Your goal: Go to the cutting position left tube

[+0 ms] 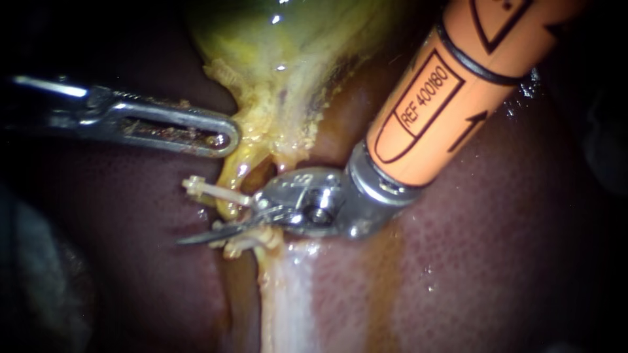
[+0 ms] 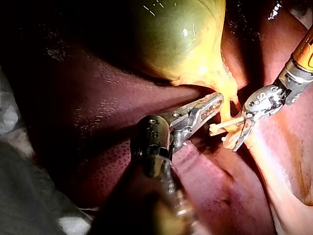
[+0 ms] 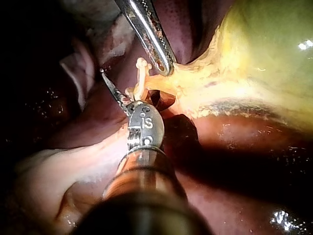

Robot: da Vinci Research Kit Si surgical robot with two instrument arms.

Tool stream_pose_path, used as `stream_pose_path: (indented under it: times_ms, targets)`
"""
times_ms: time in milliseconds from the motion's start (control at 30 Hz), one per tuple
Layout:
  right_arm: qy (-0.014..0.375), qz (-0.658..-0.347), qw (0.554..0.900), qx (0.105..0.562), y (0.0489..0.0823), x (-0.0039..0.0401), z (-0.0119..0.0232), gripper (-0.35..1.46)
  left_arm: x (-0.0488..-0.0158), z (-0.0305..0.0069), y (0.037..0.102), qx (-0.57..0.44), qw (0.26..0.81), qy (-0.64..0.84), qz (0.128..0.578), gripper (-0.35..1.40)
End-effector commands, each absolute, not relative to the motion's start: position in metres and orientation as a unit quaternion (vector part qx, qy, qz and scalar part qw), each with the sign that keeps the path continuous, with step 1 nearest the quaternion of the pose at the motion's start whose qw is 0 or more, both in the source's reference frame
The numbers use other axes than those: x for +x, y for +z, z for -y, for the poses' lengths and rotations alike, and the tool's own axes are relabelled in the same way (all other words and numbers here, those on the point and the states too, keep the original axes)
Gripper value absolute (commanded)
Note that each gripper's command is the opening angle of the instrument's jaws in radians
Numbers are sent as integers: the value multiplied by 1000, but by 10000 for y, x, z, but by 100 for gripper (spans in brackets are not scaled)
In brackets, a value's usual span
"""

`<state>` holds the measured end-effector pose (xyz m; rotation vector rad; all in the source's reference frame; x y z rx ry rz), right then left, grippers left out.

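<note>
The yellow-green gallbladder (image 1: 288, 46) narrows into a yellow neck above the dark red liver (image 1: 497, 248). A thin yellow tube (image 1: 230, 175) runs down from the neck on the left and carries cream clips (image 1: 212, 190); a second clip (image 1: 252, 243) sits lower. My right instrument (image 1: 216, 219), with an orange shaft and scissor blades, reaches the tube between the clips. Its blades stand open: one dark blade (image 1: 199, 236) lies below the tube and the other is mostly hidden under the upper clip. My left instrument (image 1: 222, 138) is shut on the edge of the neck tissue (image 1: 252, 127).
A pale band of tissue (image 1: 288, 294) runs down from the clips over the liver. The right instrument's wide orange shaft (image 1: 445, 85) covers the upper right of the endoscope view. The left of that view is dark.
</note>
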<state>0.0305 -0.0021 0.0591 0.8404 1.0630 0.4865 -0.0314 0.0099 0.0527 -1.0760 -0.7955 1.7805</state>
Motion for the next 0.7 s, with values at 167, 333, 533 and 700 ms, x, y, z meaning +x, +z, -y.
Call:
stream_pose_path:
  times_ms: [167, 333, 533, 700]
  targets:
    - [222, -494, 744, 391, 578, 305, 20, 133, -313, -99, 526, -434, 441, 717, 321, -35]
    - [220, -498, 739, 398, 569, 306, 20, 133, -312, -99, 526, -434, 441, 717, 321, -35]
    - [219, -498, 739, 399, 569, 305, 21, 133, -312, -99, 526, -434, 441, 717, 321, -35]
    - [219, -498, 739, 399, 570, 304, 21, 133, -312, -99, 527, -434, 441, 717, 321, -35]
